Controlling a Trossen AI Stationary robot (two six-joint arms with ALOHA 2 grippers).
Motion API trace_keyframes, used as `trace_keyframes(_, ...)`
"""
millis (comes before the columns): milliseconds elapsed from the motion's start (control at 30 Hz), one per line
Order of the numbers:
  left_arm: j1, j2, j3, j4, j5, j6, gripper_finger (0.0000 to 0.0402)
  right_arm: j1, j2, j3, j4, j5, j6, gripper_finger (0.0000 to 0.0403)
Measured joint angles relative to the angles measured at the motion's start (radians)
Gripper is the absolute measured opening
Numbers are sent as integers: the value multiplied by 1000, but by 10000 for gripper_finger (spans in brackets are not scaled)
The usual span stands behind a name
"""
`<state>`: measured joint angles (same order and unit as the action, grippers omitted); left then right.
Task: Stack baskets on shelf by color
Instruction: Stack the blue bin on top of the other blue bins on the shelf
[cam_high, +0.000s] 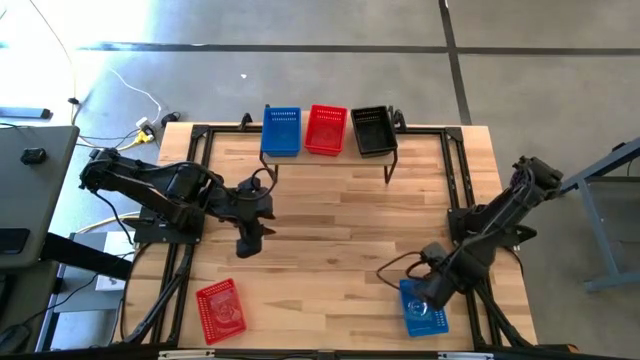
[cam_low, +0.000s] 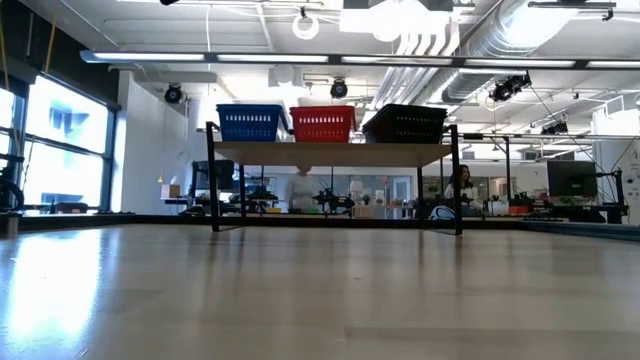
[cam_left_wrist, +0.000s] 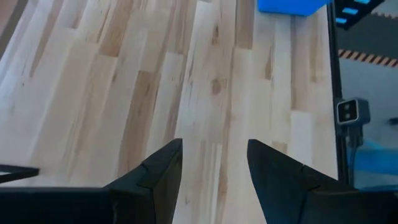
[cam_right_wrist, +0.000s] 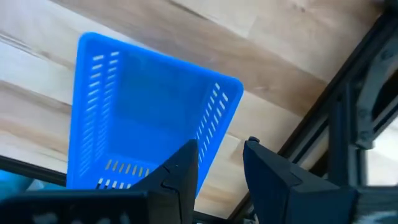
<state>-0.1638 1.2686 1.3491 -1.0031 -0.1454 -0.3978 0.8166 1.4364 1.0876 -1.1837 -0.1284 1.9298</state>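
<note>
The shelf stands at the table's far edge and carries a blue basket, a red basket and a black basket side by side. Whether each is one basket or a stack, I cannot tell. Another red basket rests on its base near the left near corner. Another blue basket lies near the right near corner. My right gripper is open above it, one finger inside its long side wall and one outside. My left gripper is open over bare wood left of centre.
Black metal frame rails run along the left and right sides of the table, and one passes close beside the blue basket. Bare wood lies between the shelf and the two loose baskets. People and desks show in the room beyond.
</note>
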Motion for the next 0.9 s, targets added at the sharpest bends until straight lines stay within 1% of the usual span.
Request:
trace_keyframes(367, 0, 0, 0, 32, 0, -22, 170, 93, 1, -141, 197, 1, 148, 114)
trace_keyframes(700, 0, 0, 0, 33, 0, -22, 170, 110, 2, -253, 368, 4, 214, 112)
trace_keyframes(800, 0, 0, 0, 33, 0, -22, 170, 110, 2, -268, 395, 5, 252, 90)
trace_keyframes(900, 0, 0, 0, 33, 0, -21, 170, 110, 2, -269, 397, 25, 305, 43)
